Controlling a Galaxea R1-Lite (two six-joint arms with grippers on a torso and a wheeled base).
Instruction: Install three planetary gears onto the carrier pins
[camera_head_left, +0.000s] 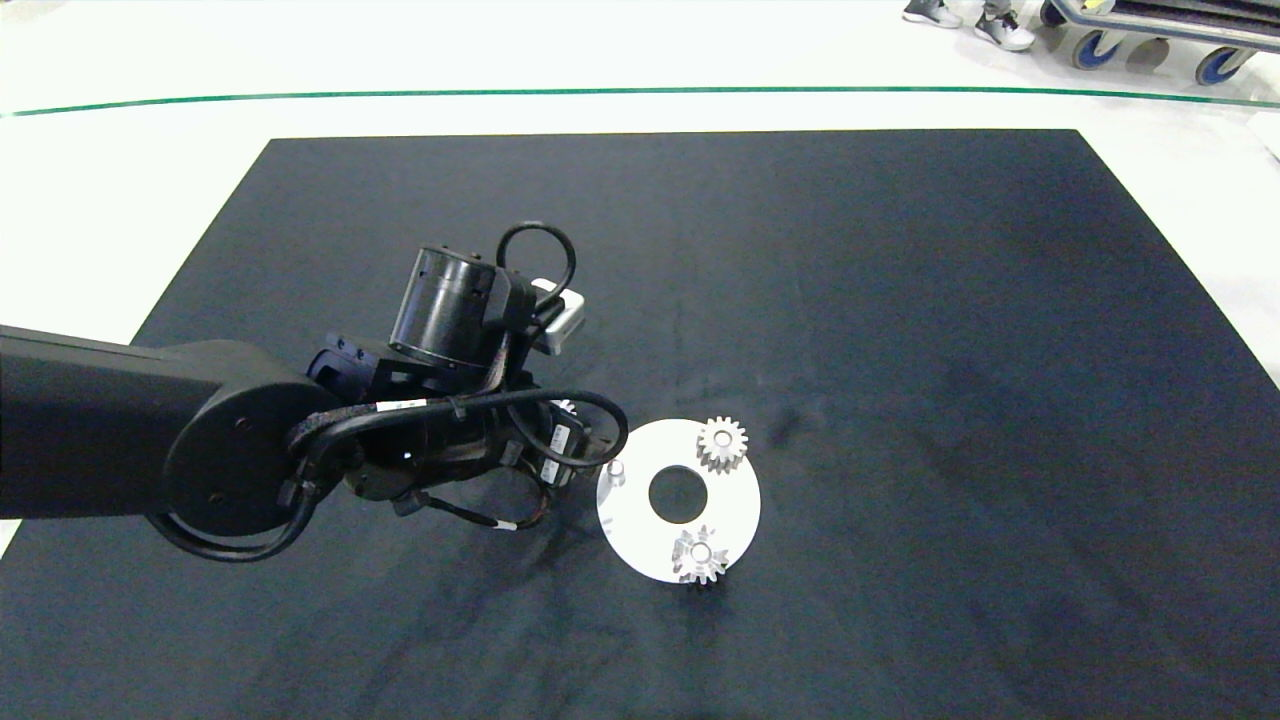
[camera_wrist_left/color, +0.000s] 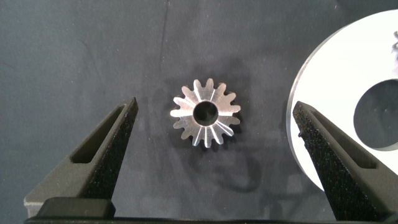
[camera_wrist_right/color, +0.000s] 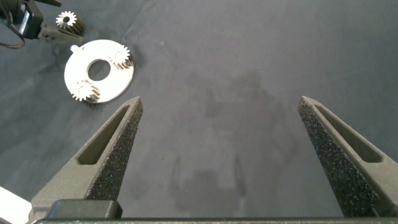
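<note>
1. Two grey fingers of the left gripper (camera_wrist_left/color: 211, 162) fill the lower corners of the left wrist view, spread wide and holding nothing.
2. Between those fingers, near the centre of that view, 1 loose gear (camera_wrist_left/color: 206, 112) lies flat on the black mat (camera_head_left: 900, 300), apart from both fingers, its dark centre hole facing up.
3. At that view's right edge sits the white carrier disc (camera_wrist_left/color: 323, 81), just beside the right-hand finger.
4. From the head view, the left arm (camera_head_left: 250, 440) enters from the left edge and ends just left of the disc (camera_head_left: 735, 505), below the frame's centre.
5. On the disc, 2 gears are already seated: 1 at its upper edge (camera_head_left: 721, 443) and 1 at its lower edge (camera_head_left: 699, 556).
6. 1 empty pin (camera_head_left: 616, 468) stands upright on the disc's left side, the side nearest the left gripper.
7. Judged from this, closing on the loose gear comes next, then a short carry towards the empty pin.
8. Away from the work, the right gripper (camera_wrist_right/color: 217, 162) hangs wide apart and empty over bare mat, with the disc far off in the upper left of its own view.
9. A person's shoes (camera_head_left: 985, 25) show at the head view's top right.
</note>
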